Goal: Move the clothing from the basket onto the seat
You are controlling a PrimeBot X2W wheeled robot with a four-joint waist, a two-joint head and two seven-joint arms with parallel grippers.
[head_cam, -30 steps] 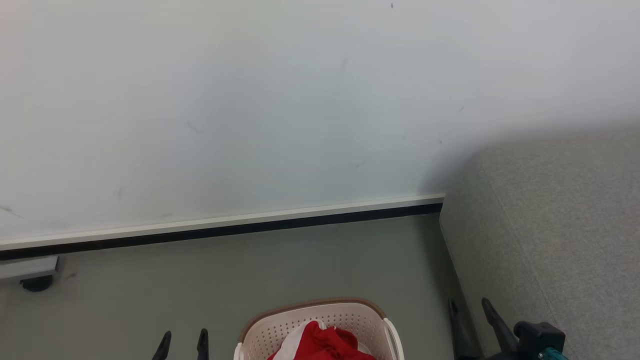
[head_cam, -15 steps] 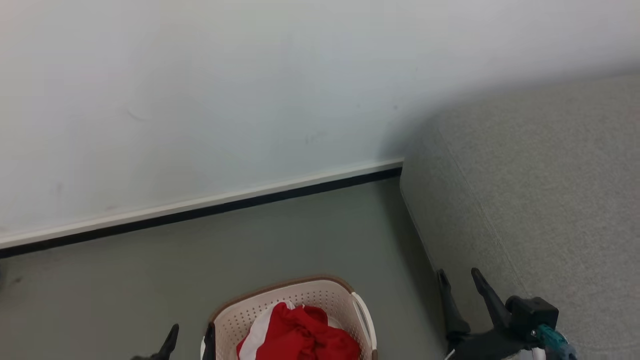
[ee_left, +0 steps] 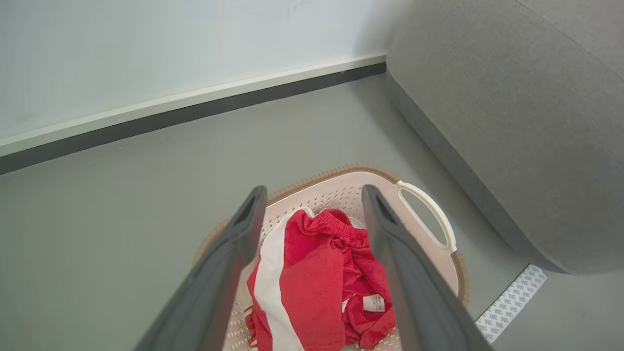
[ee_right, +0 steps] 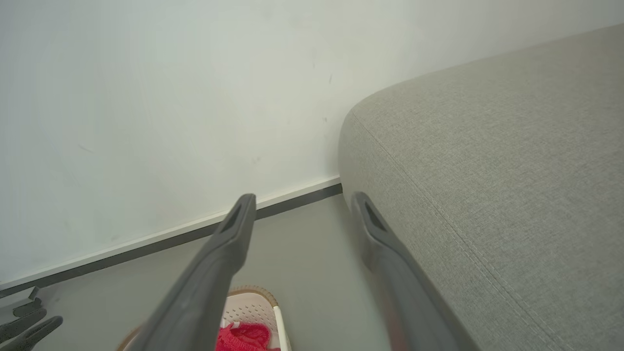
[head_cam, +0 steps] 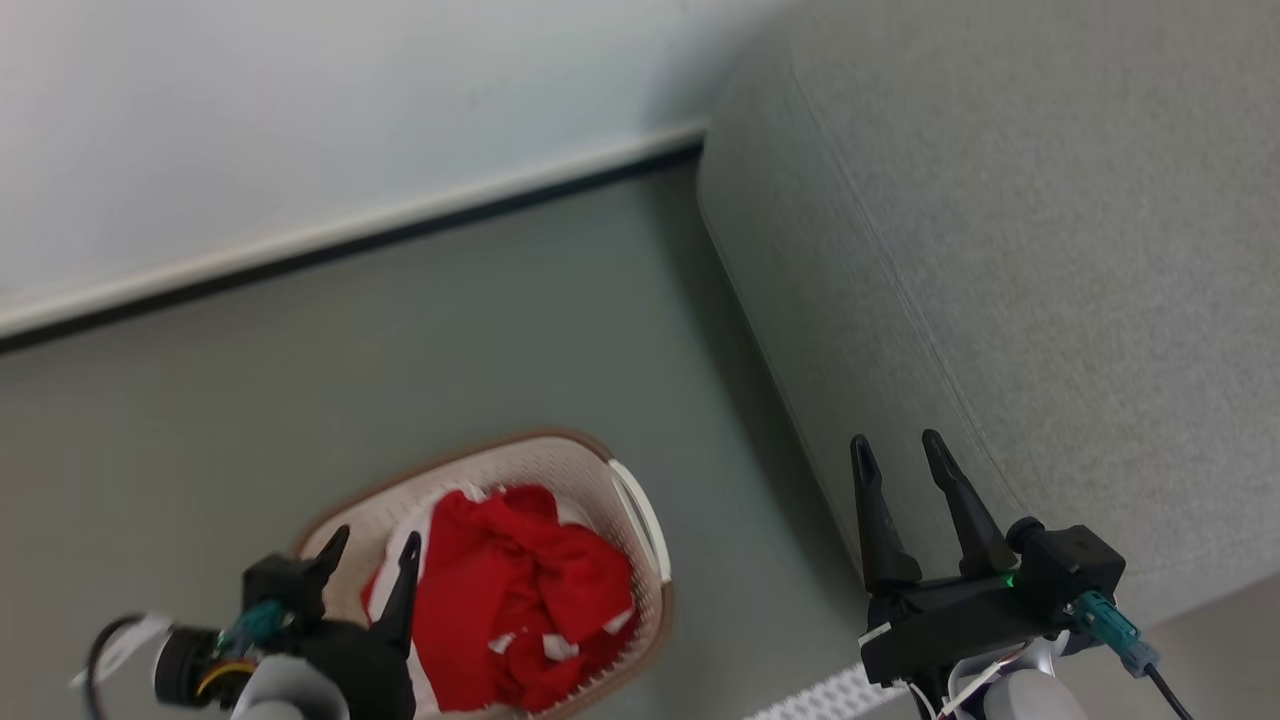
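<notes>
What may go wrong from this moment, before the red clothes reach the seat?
1. The clothing lies bunched in the basket; the open left tool aimed at it may pinch several pieces, or a loose fold that slips out.
2. Floor separates basket and seat, so a dropped piece would likely land there.
3. The open right tool hangs close to the seat's side and may brush it.

head cam high, looks down; l wrist close above basket (ee_left: 336,192); r wrist faces wall (ee_right: 146,97); all share basket, seat (head_cam: 1000,200).
</notes>
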